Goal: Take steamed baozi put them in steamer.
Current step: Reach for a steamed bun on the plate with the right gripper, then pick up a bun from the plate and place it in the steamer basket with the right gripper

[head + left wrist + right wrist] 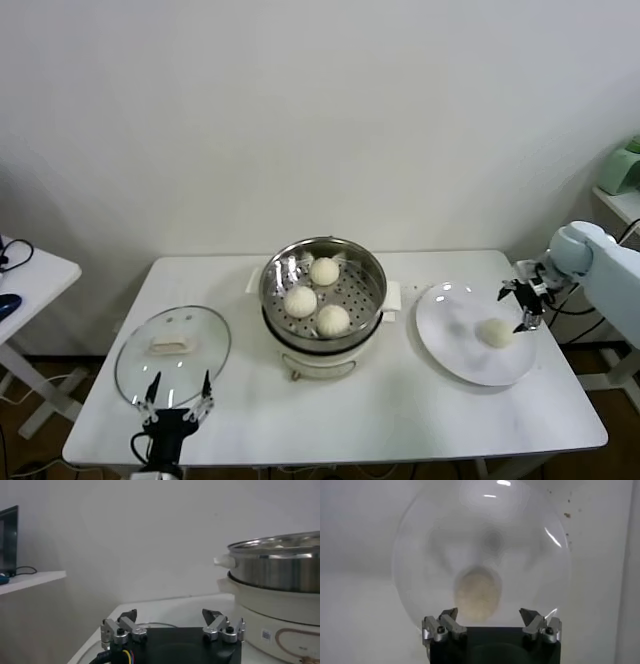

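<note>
Three off-white baozi [301, 301] [324, 271] [333, 319] lie in the shiny steel steamer [366, 263] at the table's middle. A fourth baozi [494, 333] [477, 594] rests on the flat white plate [452, 350] to the right. My right gripper [521, 303] [489, 614] hovers open just above the plate's right side, close to that baozi, with nothing between its fingers. My left gripper [178, 391] [172, 615] stays parked and open at the table's front left edge, beside the lid.
A round glass lid [172, 352] with a white handle lies flat at the front left. The steamer sits on a white cooker base [325, 358] [270, 615]. A side table [25, 268] stands to the left, a green object [625, 165] at far right.
</note>
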